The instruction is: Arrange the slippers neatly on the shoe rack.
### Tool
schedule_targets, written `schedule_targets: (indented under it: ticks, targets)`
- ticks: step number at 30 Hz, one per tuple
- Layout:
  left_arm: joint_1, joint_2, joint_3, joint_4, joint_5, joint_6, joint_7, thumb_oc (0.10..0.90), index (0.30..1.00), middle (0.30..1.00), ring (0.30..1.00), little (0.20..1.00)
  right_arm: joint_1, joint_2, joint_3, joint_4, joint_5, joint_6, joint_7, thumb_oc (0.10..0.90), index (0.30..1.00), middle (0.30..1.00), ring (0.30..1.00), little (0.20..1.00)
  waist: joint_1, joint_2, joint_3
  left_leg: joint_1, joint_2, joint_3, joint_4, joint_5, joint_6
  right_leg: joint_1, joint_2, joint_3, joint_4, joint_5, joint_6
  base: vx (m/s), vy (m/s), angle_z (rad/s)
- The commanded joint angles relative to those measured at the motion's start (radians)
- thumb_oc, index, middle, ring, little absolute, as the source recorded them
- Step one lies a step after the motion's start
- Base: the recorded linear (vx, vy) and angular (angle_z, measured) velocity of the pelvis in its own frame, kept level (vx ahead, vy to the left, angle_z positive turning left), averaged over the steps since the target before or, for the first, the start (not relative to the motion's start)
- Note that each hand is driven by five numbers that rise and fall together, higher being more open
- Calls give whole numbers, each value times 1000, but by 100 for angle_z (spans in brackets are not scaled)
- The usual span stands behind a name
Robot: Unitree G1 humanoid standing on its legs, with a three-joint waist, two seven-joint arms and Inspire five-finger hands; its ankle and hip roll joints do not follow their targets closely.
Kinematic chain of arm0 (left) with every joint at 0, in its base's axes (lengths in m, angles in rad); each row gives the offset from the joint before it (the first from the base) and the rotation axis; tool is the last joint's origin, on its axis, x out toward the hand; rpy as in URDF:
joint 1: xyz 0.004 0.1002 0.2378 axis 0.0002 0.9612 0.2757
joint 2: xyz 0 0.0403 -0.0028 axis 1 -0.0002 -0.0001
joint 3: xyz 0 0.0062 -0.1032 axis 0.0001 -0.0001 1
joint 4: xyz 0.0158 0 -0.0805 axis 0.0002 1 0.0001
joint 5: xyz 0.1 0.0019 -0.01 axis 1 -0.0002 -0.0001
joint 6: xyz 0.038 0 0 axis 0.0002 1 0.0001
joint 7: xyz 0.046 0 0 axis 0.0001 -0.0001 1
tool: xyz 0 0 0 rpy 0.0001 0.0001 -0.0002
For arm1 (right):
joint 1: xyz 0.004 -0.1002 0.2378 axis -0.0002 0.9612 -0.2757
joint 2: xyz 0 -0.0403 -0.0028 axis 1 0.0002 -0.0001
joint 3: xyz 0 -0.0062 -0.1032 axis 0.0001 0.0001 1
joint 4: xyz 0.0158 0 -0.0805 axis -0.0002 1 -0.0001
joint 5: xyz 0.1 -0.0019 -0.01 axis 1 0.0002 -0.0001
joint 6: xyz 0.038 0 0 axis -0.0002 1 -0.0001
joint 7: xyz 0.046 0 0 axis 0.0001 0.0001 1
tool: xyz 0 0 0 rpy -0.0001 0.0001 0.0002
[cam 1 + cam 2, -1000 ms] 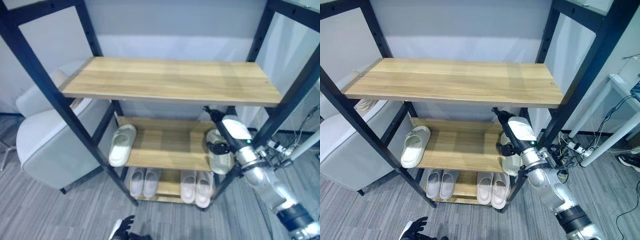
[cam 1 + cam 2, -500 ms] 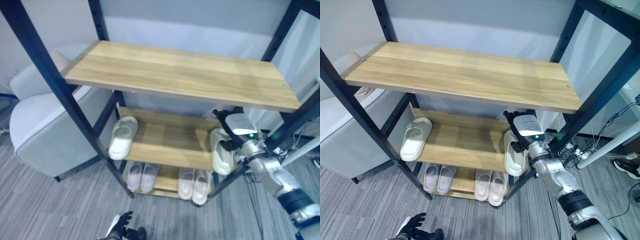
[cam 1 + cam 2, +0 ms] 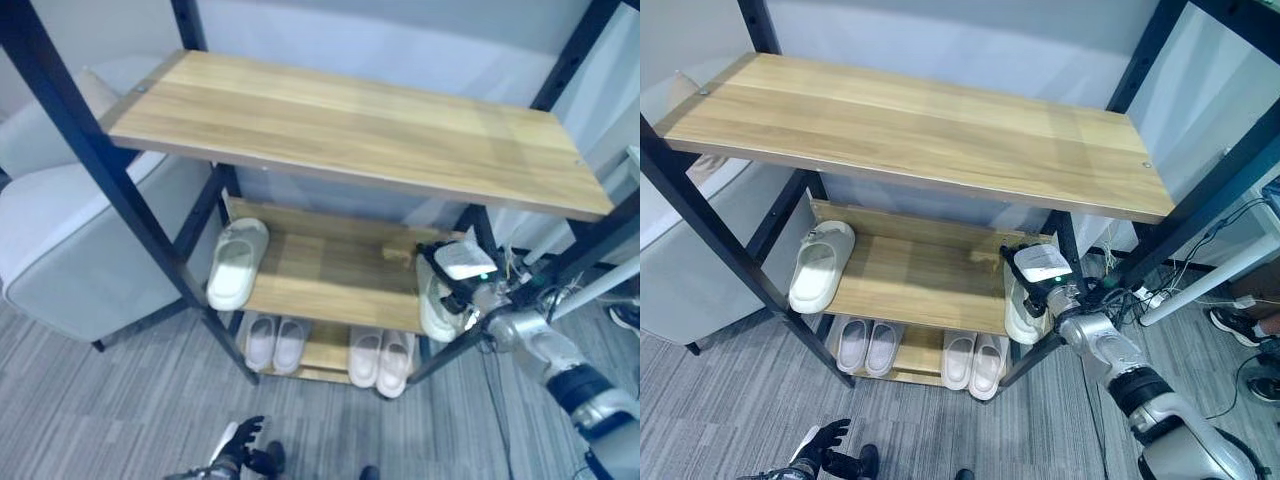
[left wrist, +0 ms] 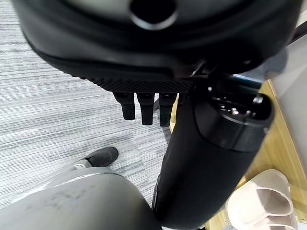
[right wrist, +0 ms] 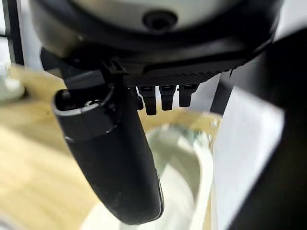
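A black-framed shoe rack (image 3: 150,215) holds wooden shelves. On the middle shelf (image 3: 330,280) one white slipper (image 3: 237,262) lies at the left end. A second white slipper (image 3: 434,305) lies at the right end, its toe over the front edge. My right hand (image 3: 462,266) is right above that slipper; in the right wrist view its fingers (image 5: 163,99) are straight and its thumb (image 5: 115,158) reaches over the slipper (image 5: 184,167) without gripping it. Two slipper pairs (image 3: 268,342) (image 3: 380,358) stand on the bottom shelf. My left hand (image 3: 240,447) hangs open low over the floor.
A grey armchair (image 3: 60,250) stands left of the rack. The wide top shelf (image 3: 350,125) overhangs the middle one. At the right, a white table leg (image 3: 1200,290) and cables run along the floor, and a person's shoe (image 3: 1232,322) is nearby.
The camera has moved, so the whole picture has shifted. My right hand stays beside the right slipper and its forearm now sits lower at the rack's right front post.
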Motion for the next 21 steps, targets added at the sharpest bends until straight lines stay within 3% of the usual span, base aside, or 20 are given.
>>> schedule_targets:
  ticks: [1,2,3,4,5,11,21]
  targets:
    - [-49,-42,-92,36,7,-16,-4,800,900,900,900,900,-233,-63,-14,60,-18,48,-35,800,900,900,900,900,53,-15,-7,65,-42,13,-6,-133,9,8,-44,0,14,-48,81,-40,0,2]
    - [-55,-35,-94,36,1,-16,-1,800,900,900,900,900,-266,-60,4,106,-23,59,-32,800,900,900,900,900,61,-19,0,53,-43,7,-6,-129,7,0,-47,-5,14,-45,81,-43,2,0]
    - [-59,-33,-92,39,-2,-16,2,800,900,900,900,900,-283,-55,18,134,-23,64,-31,747,820,820,820,820,63,-20,3,46,-44,4,-6,-127,7,-4,-47,-7,14,-44,81,-55,1,0]
    - [-62,-31,-91,41,-4,-16,3,800,900,900,900,900,-298,-52,26,158,-22,68,-31,651,676,676,676,676,65,-21,6,40,-45,2,-6,-124,6,-9,-48,-10,14,-43,81,-37,7,3]
    - [-66,-28,-89,43,-7,-17,5,800,900,900,900,900,-317,-48,37,187,-20,74,-35,400,300,300,300,300,67,-23,9,35,-46,0,-6,-123,6,-15,-49,-11,14,-40,81,-26,2,5]
    - [-70,-22,-75,63,-15,-11,16,800,900,900,900,900,-359,-38,41,236,16,85,-41,400,300,300,300,300,76,-31,12,20,-49,-9,-6,-119,7,-24,-55,-20,14,-34,83,4,8,11]
    - [-84,-35,-68,69,-15,-18,24,800,900,900,900,900,-319,-26,-21,105,37,68,-61,400,300,300,300,300,75,-34,12,22,-58,-8,-6,-127,13,-27,-67,-21,17,-27,85,16,11,6]
